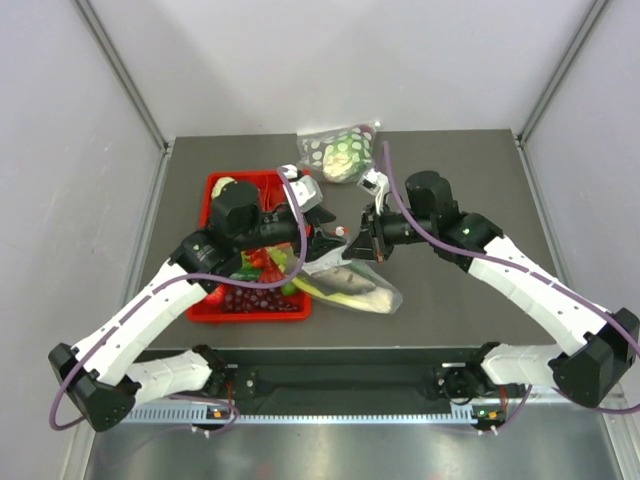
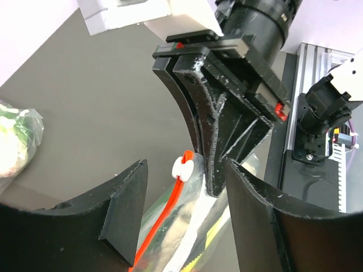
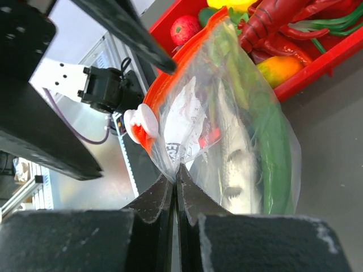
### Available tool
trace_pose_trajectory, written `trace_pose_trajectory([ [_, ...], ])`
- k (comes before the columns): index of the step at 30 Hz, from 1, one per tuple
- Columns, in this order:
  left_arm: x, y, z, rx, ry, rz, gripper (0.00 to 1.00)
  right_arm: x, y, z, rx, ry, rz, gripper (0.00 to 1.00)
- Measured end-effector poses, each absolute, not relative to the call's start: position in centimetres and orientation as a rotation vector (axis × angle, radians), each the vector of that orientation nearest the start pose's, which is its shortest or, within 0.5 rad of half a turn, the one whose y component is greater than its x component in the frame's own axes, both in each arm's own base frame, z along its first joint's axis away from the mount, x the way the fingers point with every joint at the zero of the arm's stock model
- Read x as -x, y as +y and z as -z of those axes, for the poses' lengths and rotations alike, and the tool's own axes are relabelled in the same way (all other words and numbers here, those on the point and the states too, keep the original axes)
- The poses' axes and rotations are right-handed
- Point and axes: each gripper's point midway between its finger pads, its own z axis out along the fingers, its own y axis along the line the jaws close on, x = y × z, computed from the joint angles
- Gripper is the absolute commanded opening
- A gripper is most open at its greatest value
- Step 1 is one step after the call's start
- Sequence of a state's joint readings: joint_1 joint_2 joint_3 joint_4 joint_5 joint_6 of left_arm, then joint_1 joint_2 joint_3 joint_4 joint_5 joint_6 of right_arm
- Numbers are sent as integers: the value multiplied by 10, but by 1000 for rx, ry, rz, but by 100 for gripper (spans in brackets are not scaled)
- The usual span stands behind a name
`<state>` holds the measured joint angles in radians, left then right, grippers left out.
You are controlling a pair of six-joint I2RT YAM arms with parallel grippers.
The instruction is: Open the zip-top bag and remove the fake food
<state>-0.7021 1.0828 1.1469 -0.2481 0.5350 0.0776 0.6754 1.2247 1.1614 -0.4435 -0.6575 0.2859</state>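
I am pinching the zip-top bag point(image 3: 227, 113) in my right end effector point(image 3: 176, 182), left end effector point(image 2: 186, 170) gaping by its slider point(image 3: 142, 122) (red tray point(image 1: 212, 185) alongside).

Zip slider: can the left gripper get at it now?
Probably yes. The slider sits bare between the open fingers of the left gripper; the right gripper, shut on the bag beside it, crowds but doesn't cover it.
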Motion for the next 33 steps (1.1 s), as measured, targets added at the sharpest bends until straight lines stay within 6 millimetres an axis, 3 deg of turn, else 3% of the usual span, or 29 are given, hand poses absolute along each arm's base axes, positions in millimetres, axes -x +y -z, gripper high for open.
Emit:
trace_pose_trajectory([
  [12, -215, -299, -324, -1061, 1521, 940, 57, -186, 305, -273, 864, 2040, -1287, 0],
  [22, -211, -304, -323, -1066, 1522, 988, 30, -184, 305, -274, 868, 2042, -1301, 0],
  [28, -207, -304, -324, -1065, 1529, 1014, 0, -184, 305, -273, 865, 2045, -1302, 0],
  [33, -203, -305, -323, -1080, 1529, 1038, 0, -184, 304, -272, 859, 2055, -1292, 3],
])
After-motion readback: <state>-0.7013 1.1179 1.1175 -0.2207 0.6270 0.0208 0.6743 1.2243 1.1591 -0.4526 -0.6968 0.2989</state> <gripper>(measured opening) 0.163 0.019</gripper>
